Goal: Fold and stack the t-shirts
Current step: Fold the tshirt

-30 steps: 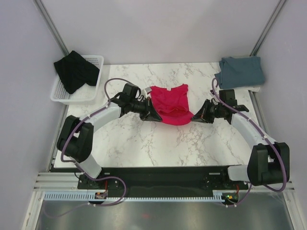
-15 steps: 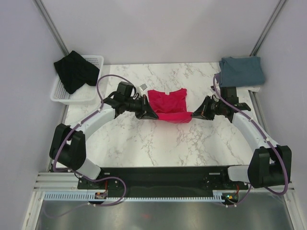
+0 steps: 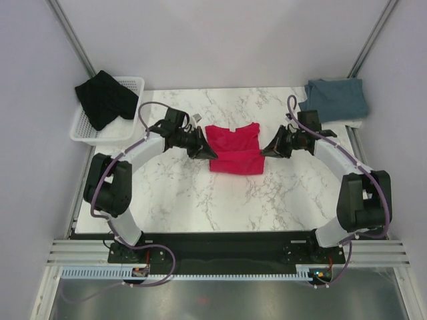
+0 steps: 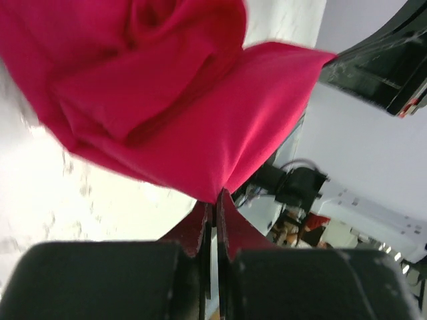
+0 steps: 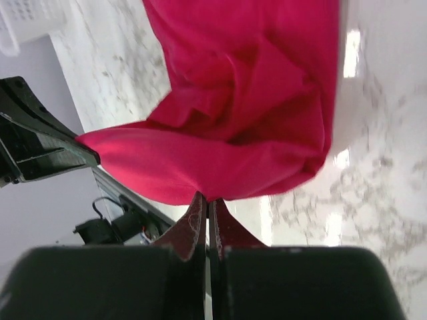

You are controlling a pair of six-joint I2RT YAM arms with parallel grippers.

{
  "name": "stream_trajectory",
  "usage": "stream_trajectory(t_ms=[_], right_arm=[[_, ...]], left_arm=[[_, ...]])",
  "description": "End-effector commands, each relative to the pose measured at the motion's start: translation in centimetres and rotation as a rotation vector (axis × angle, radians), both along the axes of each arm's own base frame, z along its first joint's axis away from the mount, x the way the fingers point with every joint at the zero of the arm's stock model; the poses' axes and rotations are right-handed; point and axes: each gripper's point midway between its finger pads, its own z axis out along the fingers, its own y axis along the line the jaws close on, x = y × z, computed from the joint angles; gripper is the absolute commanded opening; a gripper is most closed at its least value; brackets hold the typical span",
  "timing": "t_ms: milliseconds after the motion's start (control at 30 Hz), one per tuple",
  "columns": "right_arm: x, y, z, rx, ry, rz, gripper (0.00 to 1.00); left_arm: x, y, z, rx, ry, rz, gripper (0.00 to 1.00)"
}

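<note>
**Top external.** Over the last second both arms have swung away from the near edge, carrying the near hem of the red t-shirt (image 3: pixel 233 148) toward the far side. The sagging front edge seen a second ago is gone. The shirt now reads as a compact rectangle at mid-table (image 3: pixel 200 193), with a doubled layer over its near half. The left gripper (image 3: pixel 211 153) and right gripper (image 3: pixel 265 151) sit at the two ends of the fold line, level with each other. The black t-shirt (image 3: pixel 103 100) is draped over the white basket (image 3: pixel 87 133) at far left, and the blue-grey t-shirt (image 3: pixel 335 99) lies at the far right corner. Neither has moved.

**Left wrist.** Jaws are closed tight on a corner of red cloth, which fans out from the tips. The cloth is taut toward the other arm.

**Right wrist.** Same picture mirrored: the fingers are pinched shut on the opposite corner, with the rest of the shirt bunched on the marble below.

**Judgement.** The hem-to-middle fold is nearly laid. Next would be lowering the corners and letting go. The bunching under the top layer may leave the fold untidy.
</note>
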Motion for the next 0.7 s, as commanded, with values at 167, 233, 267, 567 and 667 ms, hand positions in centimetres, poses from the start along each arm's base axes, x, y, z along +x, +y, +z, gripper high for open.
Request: stream_trajectory(t_ms=[167, 233, 267, 567, 667], right_arm=[[15.5, 1.4, 6.3, 0.037, -0.312, -0.018, 0.00], [17.8, 1.6, 2.9, 0.027, -0.276, -0.021, 0.00], [19.4, 1.9, 2.9, 0.025, -0.311, -0.018, 0.01], [21.7, 1.8, 1.6, 0.008, -0.336, -0.005, 0.62], [19.6, 1.6, 2.8, 0.004, -0.339, 0.008, 0.62]], left_arm=[[12.4, 0.2, 4.8, -0.046, -0.215, 0.083, 0.02], [14.5, 0.3, 1.5, -0.017, -0.197, 0.092, 0.02], [15.9, 0.2, 1.3, -0.009, -0.236, 0.089, 0.06], [21.2, 1.4, 1.6, 0.125, -0.450, 0.091, 0.76], [20.1, 2.2, 3.6, 0.157, -0.485, 0.094, 0.75]])
